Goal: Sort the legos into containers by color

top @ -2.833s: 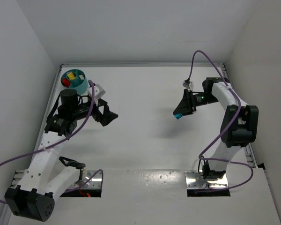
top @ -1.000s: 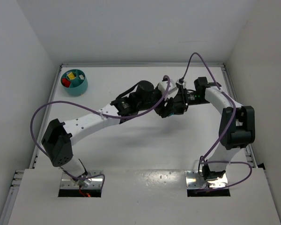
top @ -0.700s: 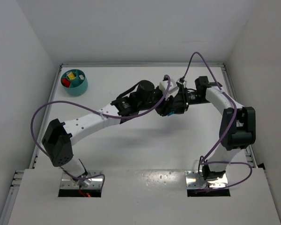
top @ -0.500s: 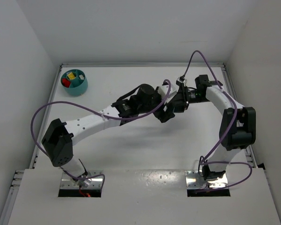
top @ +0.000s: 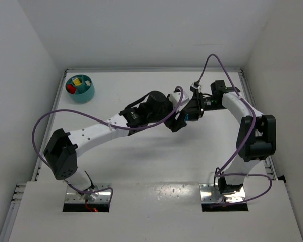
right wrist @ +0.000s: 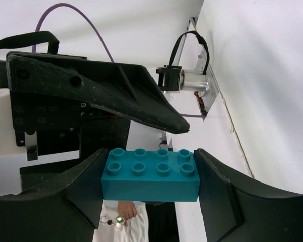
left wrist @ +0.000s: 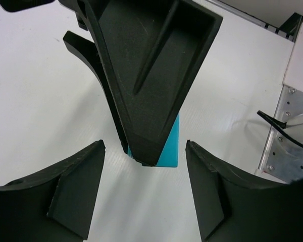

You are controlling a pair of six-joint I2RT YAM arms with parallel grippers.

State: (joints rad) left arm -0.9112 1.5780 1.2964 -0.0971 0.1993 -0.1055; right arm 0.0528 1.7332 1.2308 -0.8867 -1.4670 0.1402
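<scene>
My right gripper (right wrist: pixel 150 177) is shut on a cyan lego brick (right wrist: pixel 150 176), studs facing the camera, held above the table at centre right (top: pixel 184 117). My left gripper (left wrist: pixel 144 147) is open, its two fingers either side of the right gripper's tip and the cyan brick (left wrist: pixel 169 147), not touching them. In the top view the left gripper (top: pixel 175 122) meets the right gripper (top: pixel 188 114) nose to nose. The teal bowl (top: pixel 87 93) stands at the far left corner with a red lego (top: pixel 70 89) and a yellow lego (top: pixel 78 80) in its compartments.
The left arm (top: pixel 106 128) stretches across the middle of the table. Purple cables loop over both arms. White walls close the table on the left, back and right. Metal base plates (top: pixel 223 194) sit at the near edge.
The left arm swung from beside the bowl across to the right gripper. In the last second its open jaws shifted slightly round the held cyan brick. The right gripper barely moved.
</scene>
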